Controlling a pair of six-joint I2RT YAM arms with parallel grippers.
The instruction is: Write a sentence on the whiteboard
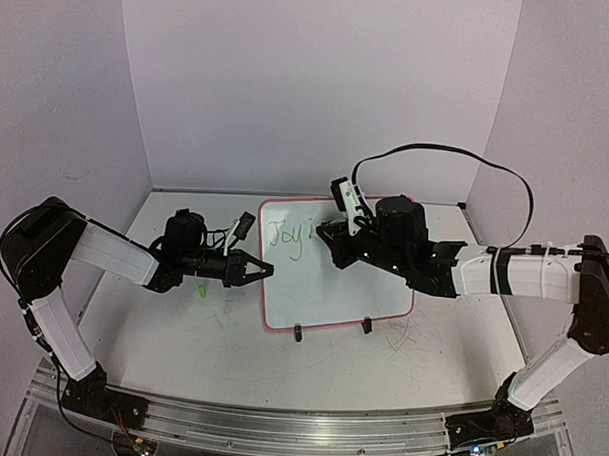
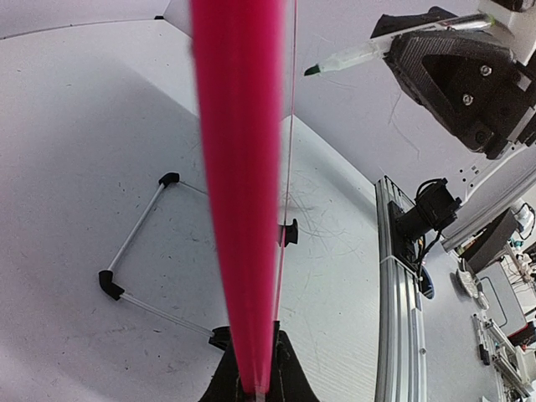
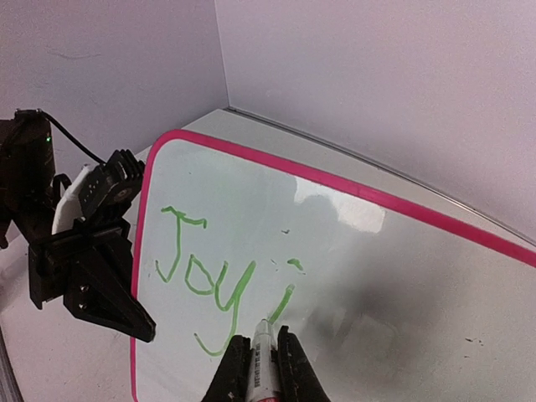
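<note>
Near the middle of the table (image 1: 171,333), the whiteboard (image 1: 343,284) stands on its grey wire stand (image 1: 297,333). The left hand (image 1: 261,270) is closed tightly on the pink rim (image 2: 239,209) at the board's left edge, so the board lies directly to the right of this hand. The right hand (image 1: 332,239) is closed around a green marker (image 3: 262,356) over the board's upper part. The marker tip sits at the last stroke of the sentence (image 3: 219,272), which reads only "Joy i".

Whiteboard (image 3: 377,276) glossy, smooth; table (image 1: 181,334) matt, scuffed.
</note>
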